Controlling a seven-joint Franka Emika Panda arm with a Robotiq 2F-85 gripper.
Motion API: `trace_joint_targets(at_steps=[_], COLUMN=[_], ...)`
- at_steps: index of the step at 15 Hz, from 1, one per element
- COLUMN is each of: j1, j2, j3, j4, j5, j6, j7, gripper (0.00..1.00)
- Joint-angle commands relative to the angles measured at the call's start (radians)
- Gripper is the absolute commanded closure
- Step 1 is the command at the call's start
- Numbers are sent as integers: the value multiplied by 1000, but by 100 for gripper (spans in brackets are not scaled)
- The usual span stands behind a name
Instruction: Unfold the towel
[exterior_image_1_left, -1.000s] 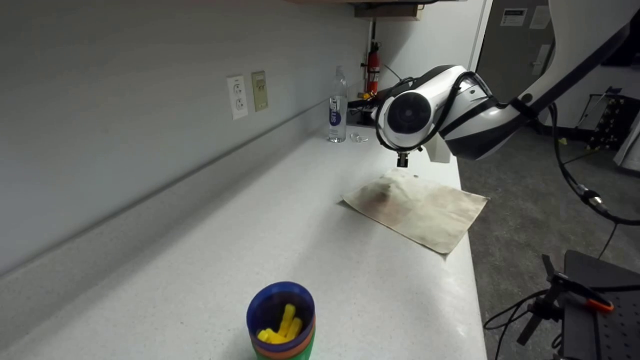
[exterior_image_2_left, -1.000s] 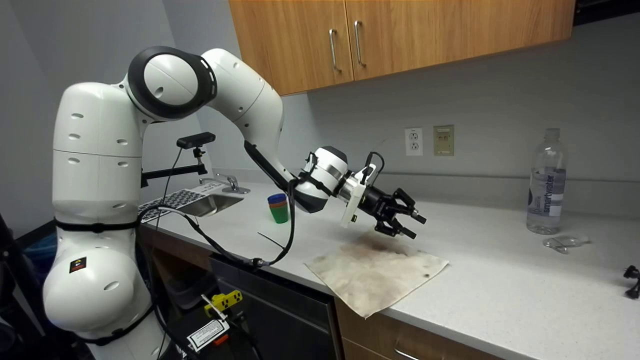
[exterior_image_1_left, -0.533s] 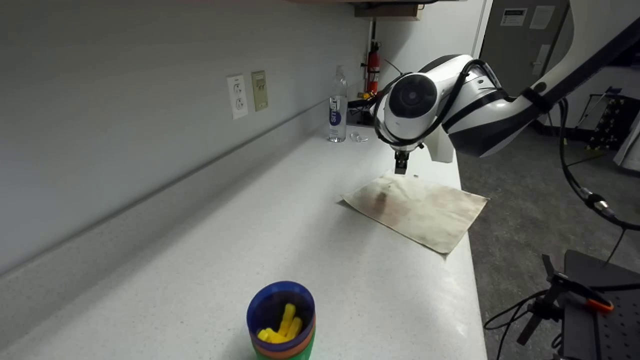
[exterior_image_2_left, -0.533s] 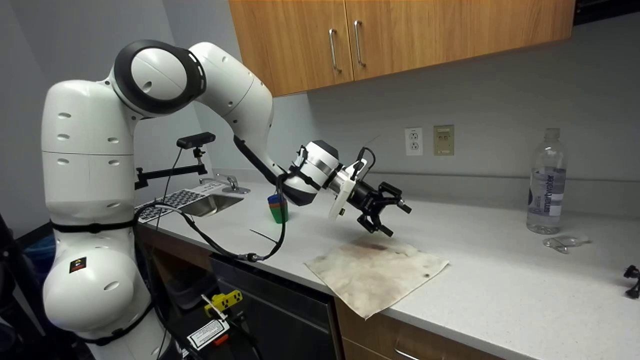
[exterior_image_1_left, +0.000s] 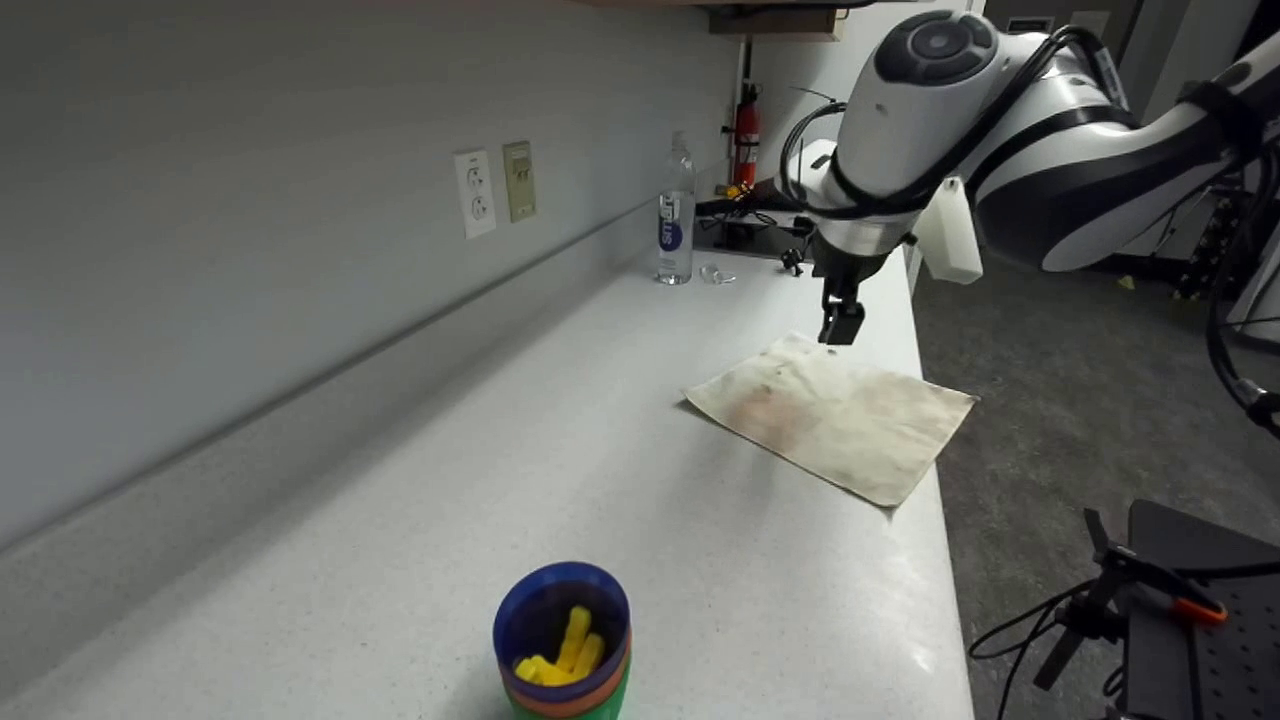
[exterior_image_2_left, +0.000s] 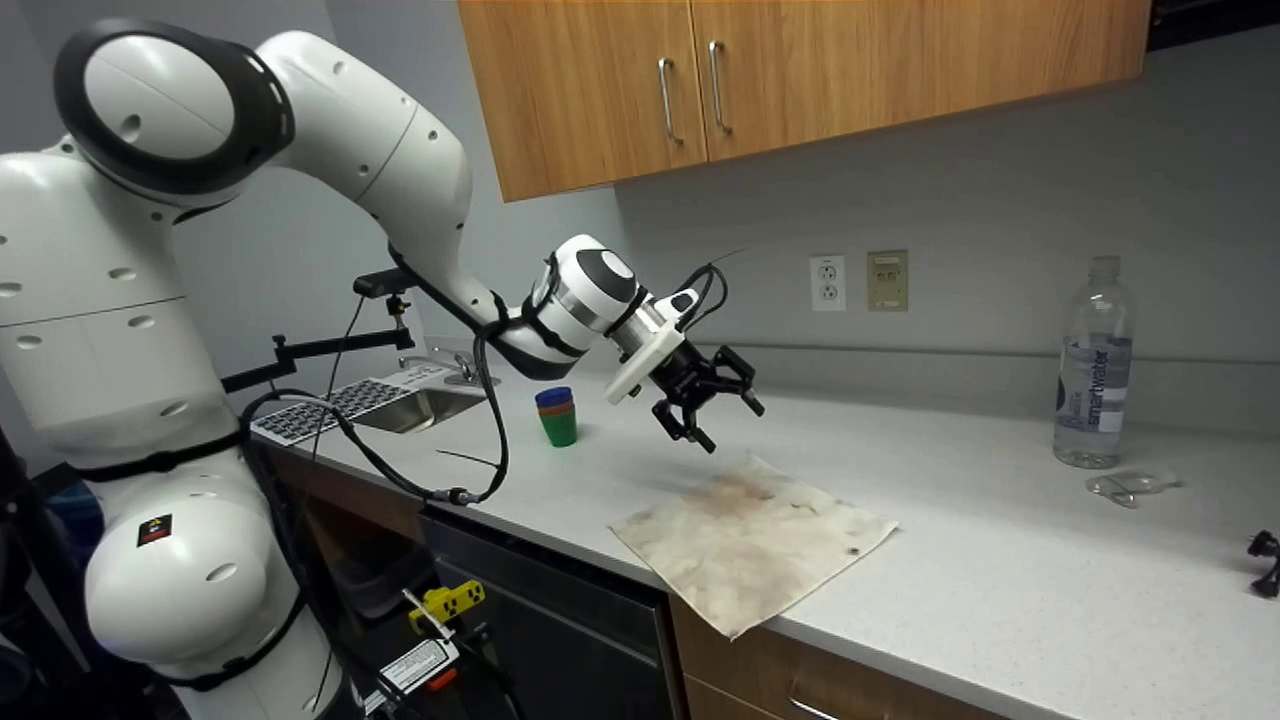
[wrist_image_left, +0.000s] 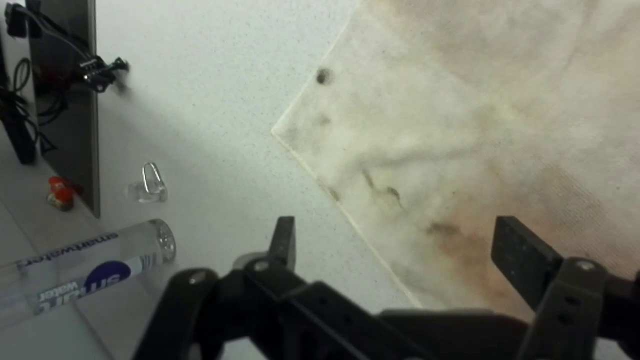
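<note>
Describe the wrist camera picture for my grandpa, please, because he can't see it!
A stained off-white towel lies spread out on a pale counter, filling most of the right side. Along the bottom, an open black robot hand holds nothing. At the lower left is a clear smartwater bottle.

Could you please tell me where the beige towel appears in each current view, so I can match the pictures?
In an exterior view, the beige towel lies right of centre.
In an exterior view, the beige towel lies low, slightly right of centre.
In the wrist view, the beige towel lies mostly right of centre.
Shared landmark in all three: the smartwater bottle.
</note>
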Motion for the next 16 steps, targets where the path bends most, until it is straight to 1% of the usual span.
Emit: trace_joint_targets(at_steps=[1, 4, 7, 10, 12, 13, 14, 16], j1=[-12, -1, 26, 54, 72, 30, 38, 43], j2=[-170, -244, -310, -367, -402, -332, -348, -367], j3=[-15, -39, -54, -67, -76, -38, -43, -46], j4=[-133, -196, -240, -266, -274, -230, -236, -246], j5=[81, 221, 400, 567, 660, 589, 618, 633], j6=[121, 204, 231, 229, 218, 212, 211, 211], j7=[-153, -310, -473, -605, -653, -589, -609, -616], gripper=[0, 0, 0, 0, 0, 0, 0, 0])
